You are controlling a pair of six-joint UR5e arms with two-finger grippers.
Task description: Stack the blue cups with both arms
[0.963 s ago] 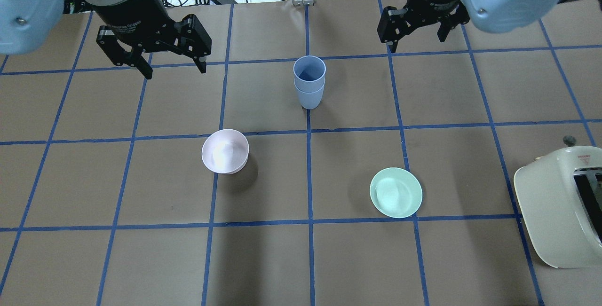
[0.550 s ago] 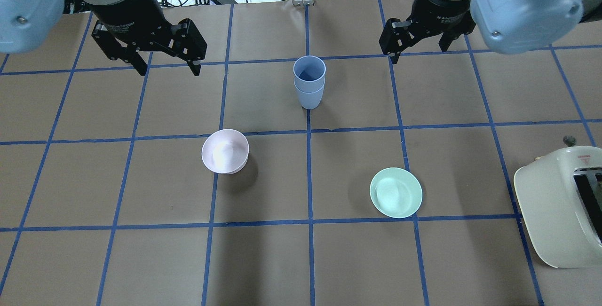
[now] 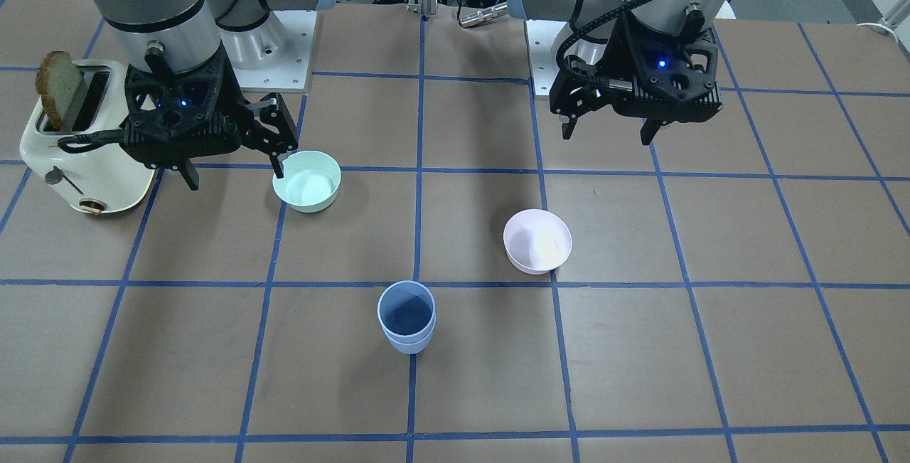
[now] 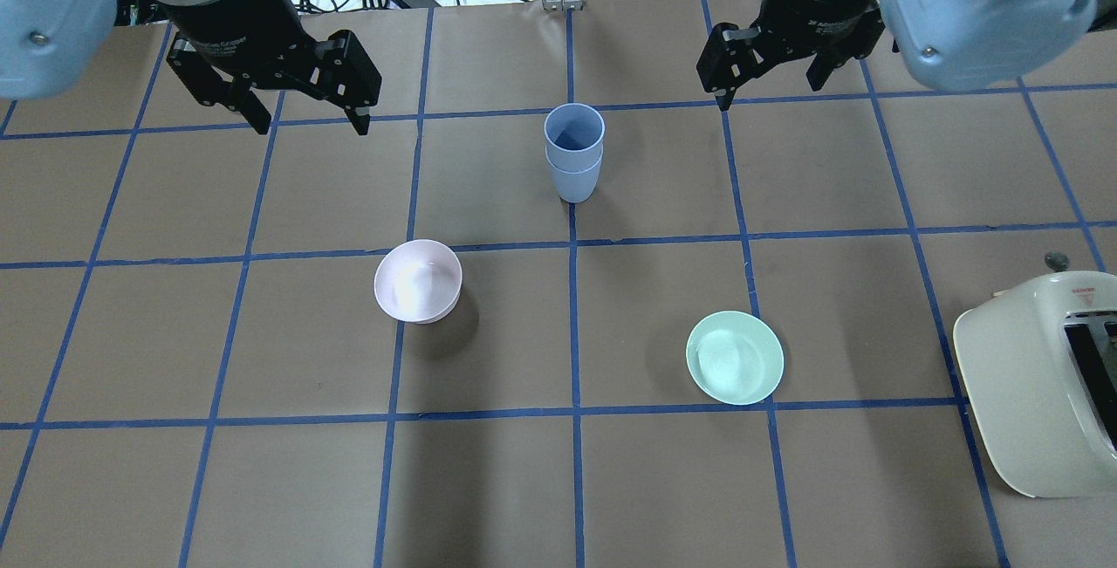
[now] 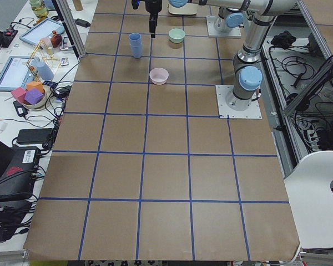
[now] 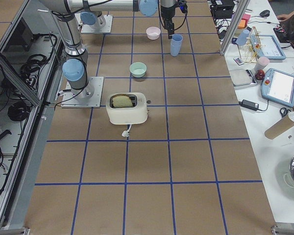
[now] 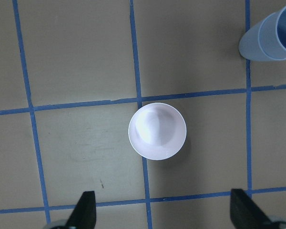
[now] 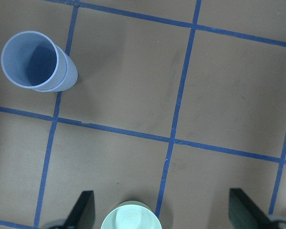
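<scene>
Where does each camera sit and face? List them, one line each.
Front-facing: across the table, facing the robot; left hand on view's right, right hand left.
Overhead: behind the shoulders, looking forward-down; both hands at top.
Exterior left: robot's-left table end, along it; left arm nearer.
Exterior right: opposite end; right arm, toaster nearer.
Left wrist: straight down on pink bowl; own fingertips.
Right wrist: straight down; mint-green bowl, own fingertips.
Shared: both wrist views catch the blue cups.

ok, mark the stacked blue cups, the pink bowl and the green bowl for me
blue cups (image 4: 573, 177): overhead view, outer wall of the lower cup.
pink bowl (image 4: 417, 282): overhead view, middle of its inside.
green bowl (image 4: 734, 358): overhead view, middle of its inside.
</scene>
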